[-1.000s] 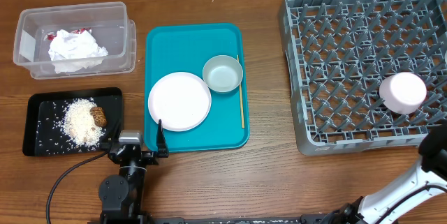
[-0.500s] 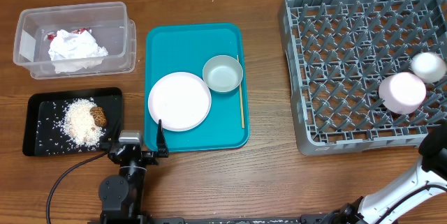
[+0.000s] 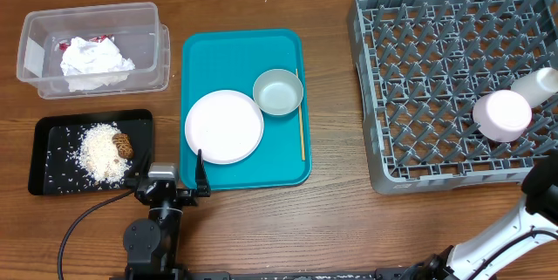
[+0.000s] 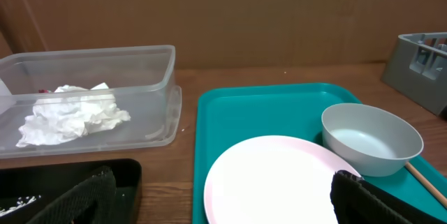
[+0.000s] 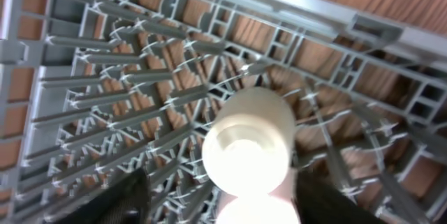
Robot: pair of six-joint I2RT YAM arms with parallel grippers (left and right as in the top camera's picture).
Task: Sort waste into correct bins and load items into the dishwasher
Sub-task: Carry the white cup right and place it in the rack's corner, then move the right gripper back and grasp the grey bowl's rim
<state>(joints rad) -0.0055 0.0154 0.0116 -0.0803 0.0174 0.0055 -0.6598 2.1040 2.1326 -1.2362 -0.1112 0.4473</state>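
white cup [image 5: 248, 140] beyond right fingers [image 5: 117, 197]

Rack pegs [image 3: 418, 62] close around cup [image 3: 542, 84]

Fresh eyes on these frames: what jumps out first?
The bright teal tray mid-table, carrying a white plate and grey bowl. Then the big grey rack at right, with a pink dish and a blurred white cup near its right edge. Napkins sit in the clear tub at far left.
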